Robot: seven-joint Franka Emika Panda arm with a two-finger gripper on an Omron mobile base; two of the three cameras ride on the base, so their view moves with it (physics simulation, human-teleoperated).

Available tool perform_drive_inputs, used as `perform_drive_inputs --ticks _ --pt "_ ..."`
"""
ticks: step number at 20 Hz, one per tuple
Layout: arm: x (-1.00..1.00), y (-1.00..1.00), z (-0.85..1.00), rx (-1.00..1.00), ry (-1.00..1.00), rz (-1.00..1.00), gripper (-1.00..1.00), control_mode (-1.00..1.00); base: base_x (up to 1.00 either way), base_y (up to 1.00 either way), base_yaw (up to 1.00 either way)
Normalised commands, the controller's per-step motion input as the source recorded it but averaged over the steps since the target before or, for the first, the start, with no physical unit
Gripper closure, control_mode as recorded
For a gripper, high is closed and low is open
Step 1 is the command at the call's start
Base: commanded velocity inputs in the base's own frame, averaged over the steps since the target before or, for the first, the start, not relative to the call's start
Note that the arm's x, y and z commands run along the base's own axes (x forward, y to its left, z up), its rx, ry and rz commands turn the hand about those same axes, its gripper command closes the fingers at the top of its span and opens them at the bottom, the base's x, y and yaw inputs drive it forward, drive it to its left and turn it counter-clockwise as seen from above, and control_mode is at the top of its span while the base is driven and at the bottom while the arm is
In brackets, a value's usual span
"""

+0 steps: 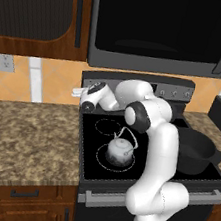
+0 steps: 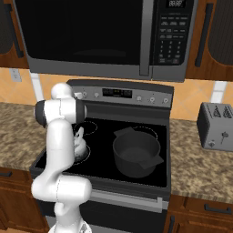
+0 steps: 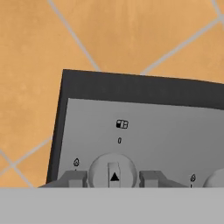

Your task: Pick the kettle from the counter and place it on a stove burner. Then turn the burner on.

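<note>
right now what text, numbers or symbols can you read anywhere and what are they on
No words or numbers are legible.
Black triangle mark: on the round knob between the gripper fingertips.
Small four-square burner diagram and small flame marks: on the stove control panel.
Microwave keypad and its display: too small to read.
Stove display: blurred, unreadable.

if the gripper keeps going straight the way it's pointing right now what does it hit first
Most likely the round stove knob on the grey control panel. In the hand view the knob sits centred between the gripper fingertips, which straddle it. The remaining gap is hard to judge. The kettle already stands on the stove burner.
</note>
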Motion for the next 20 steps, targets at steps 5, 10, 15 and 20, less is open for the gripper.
perform_drive_inputs --ticks 5,10,15,20 --pt "0.0 0.0 -0.13 -0.07 0.0 0.06 1.0 -1.0 0.0 0.0 0.0" --pt "0.0 0.0 -0.13 -0.08 0.0 0.1 1.0 -1.0 0.0 0.0 0.0" --pt "0.02 -0.02 -0.15 -0.06 0.0 0.13 1.0 -1.0 0.0 0.0 0.0" --pt "0.06 -0.12 -0.11 -0.05 0.0 0.14 1.0 -1.0 0.0 0.0 0.0"
